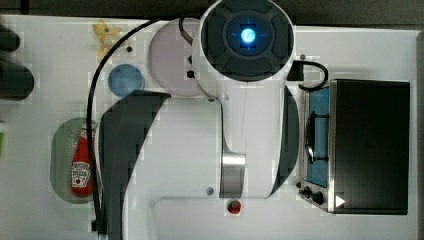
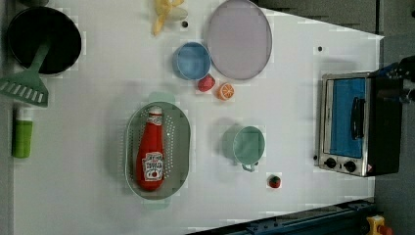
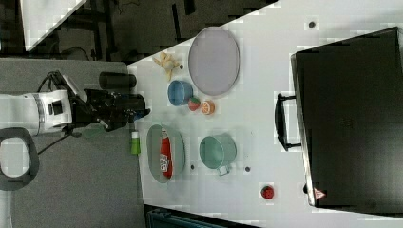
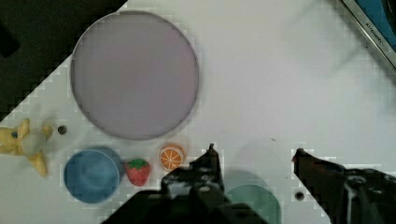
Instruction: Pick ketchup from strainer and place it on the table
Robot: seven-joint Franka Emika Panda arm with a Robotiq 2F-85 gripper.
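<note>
The red ketchup (image 2: pixel 150 154) bottle lies lengthwise in the pale green strainer (image 2: pixel 182 147), cap toward the blue bowl. In the top view the ketchup (image 1: pixel 82 167) and strainer (image 1: pixel 61 150) sit at the left, half under the arm. The right view has the ketchup (image 3: pixel 165 156) in the strainer (image 3: pixel 154 152), and my gripper (image 3: pixel 142 113) held high, away from them. From the wrist, my gripper (image 4: pixel 254 154) stands open with nothing between its fingers, hanging over the white table (image 2: pixel 293 73) above the teal cup (image 4: pixel 252 200).
A teal cup (image 2: pixel 248 145) stands beside the strainer. Blue bowl (image 2: pixel 192 60), lilac plate (image 2: pixel 239 39), strawberry (image 2: pixel 206 83) and orange slice (image 2: pixel 225 91) cluster beyond. Another strawberry (image 2: pixel 274 181), a toaster oven (image 2: pixel 350 122), black pan (image 2: pixel 44 39), green spatula (image 2: pixel 27 85) and green bottle (image 2: pixel 22 137) line the edges.
</note>
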